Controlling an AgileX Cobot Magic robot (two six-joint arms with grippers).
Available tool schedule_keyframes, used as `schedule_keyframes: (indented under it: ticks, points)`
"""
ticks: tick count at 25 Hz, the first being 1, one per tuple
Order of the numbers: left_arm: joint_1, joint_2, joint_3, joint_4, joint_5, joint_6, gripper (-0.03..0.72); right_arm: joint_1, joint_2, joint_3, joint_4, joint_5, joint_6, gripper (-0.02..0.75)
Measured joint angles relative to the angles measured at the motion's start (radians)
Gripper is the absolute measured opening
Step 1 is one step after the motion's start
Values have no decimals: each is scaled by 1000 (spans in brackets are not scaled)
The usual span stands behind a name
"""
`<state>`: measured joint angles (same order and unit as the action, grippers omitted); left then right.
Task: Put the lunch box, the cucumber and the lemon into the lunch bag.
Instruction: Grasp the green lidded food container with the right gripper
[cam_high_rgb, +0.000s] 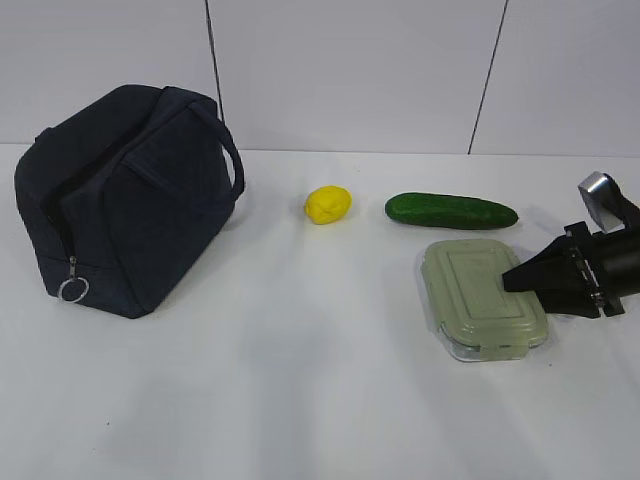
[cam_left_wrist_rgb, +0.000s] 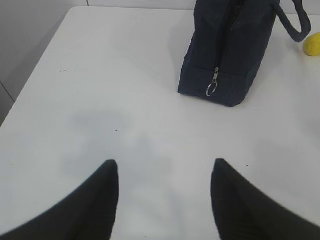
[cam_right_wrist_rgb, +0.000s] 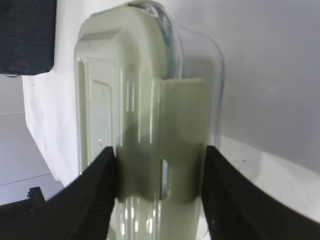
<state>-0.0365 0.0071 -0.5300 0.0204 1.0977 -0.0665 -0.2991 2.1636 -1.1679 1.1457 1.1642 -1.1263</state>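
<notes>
**Right claw pinched the lunch box at the desk's right edge**

In the exterior view, the lunch bag (cam_high_rgb: 125, 200) stood near the desk's (cam_high_rgb: 300, 400) back left corner, ring pull (cam_high_rgb: 73, 290) hanging at its front. The lemon (cam_high_rgb: 328, 204) lay mid-desk toward the back, the cucumber (cam_high_rgb: 451, 210) to its right, apart from it. The lunch box (cam_high_rgb: 484, 299) sat just in front of the cucumber, with the right gripper (cam_high_rgb: 520, 281) reaching over it from the right edge. The front half of the desk lay bare.

The left wrist view alone showed the left gripper (cam_left_wrist_rgb: 164, 200): released, its fingers spread over bare desk, holding nothing, well short of the bag.

The right wrist view showed the contact: one finger over the top of the lid, the other opposite it, straddling the lid's snap clip (cam_right_wrist_rgb: 172, 145).
</notes>
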Motion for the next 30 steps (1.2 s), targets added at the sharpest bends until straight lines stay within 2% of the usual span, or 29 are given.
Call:
schedule_keyframes:
  ticks: [24, 30]
  points:
    - [0, 0, 0, 0, 0, 0, 413, 0, 0, 0, -2, 0, 20, 391]
    - [0, 0, 0, 0, 0, 0, 413, 0, 0, 0, -2, 4, 22, 370]
